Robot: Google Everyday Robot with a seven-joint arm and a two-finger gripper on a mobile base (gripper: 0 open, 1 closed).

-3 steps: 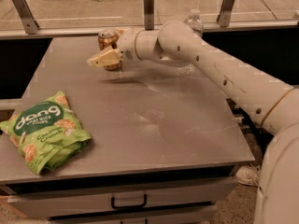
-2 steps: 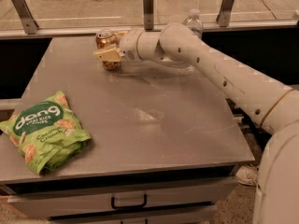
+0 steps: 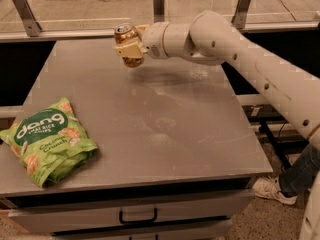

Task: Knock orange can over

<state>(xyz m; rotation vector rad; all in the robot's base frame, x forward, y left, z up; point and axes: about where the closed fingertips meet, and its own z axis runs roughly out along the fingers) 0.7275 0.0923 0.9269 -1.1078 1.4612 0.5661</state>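
- The orange can (image 3: pixel 124 33) is at about 12 o'clock just above the worktop (image 3: pixel 150 134), close to the far edge. Its silver top leans toward 10 o'clock and its base shows just below the tool, so it looks tilted rather than upright.
- The tool (image 3: pixel 129 49) sits right against the can's middle and covers it from this side. It is clamped on the can.
- The arm (image 3: pixel 220 39) reaches in from 3 o'clock, low over the far part of the worktop.
- Judged step: the lift, with the can held in the tool and not yet lying flat.
- The next move probably calls for tipping the held can over until it lies on its side. The tool should then draw clear, so the can is not dragged off the far edge.
- A clear water bottle (image 3: pixel 199 73) stands at about 2 o'clock, partly hidden under the arm.
- A green snack bag (image 3: pixel 47 141) lies at 8 o'clock, well apart from the can.
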